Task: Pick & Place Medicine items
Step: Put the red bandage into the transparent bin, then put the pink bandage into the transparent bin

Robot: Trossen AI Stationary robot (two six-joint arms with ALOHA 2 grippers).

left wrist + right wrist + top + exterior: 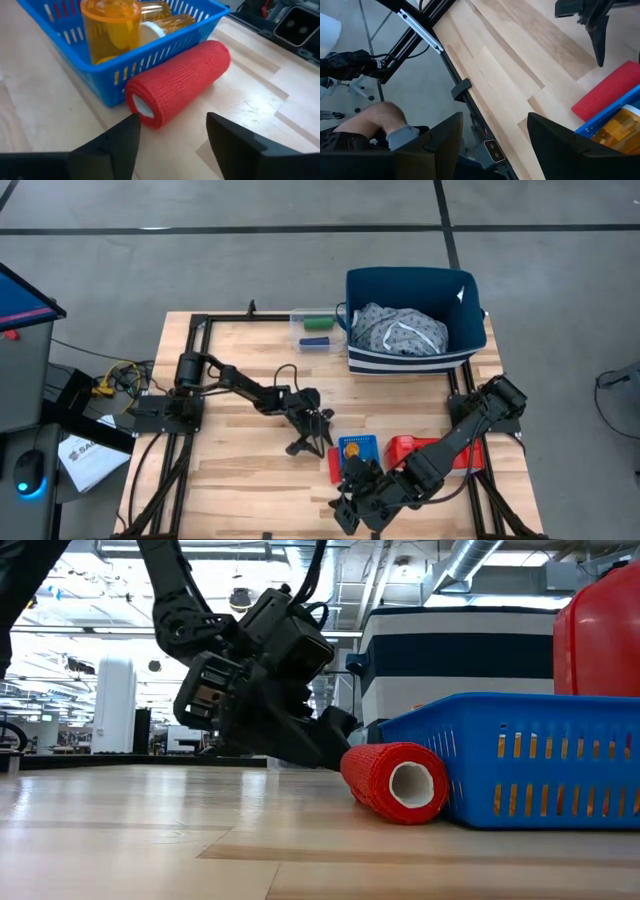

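One marking is partly legible: dark letters beginning "SA" on a white sheet point(82, 456) lying off the table's left edge, the remainder cut off. No readable label, brand or number appears on anything else.

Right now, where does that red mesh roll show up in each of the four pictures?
High view: red roll, barely visible beside the blue basket, below the left tool.
Low view: centre, lying on the table against the basket.
Left wrist view: centre, just past the open fingers.
Right wrist view: right edge.
Shared landmark: the blue basket.
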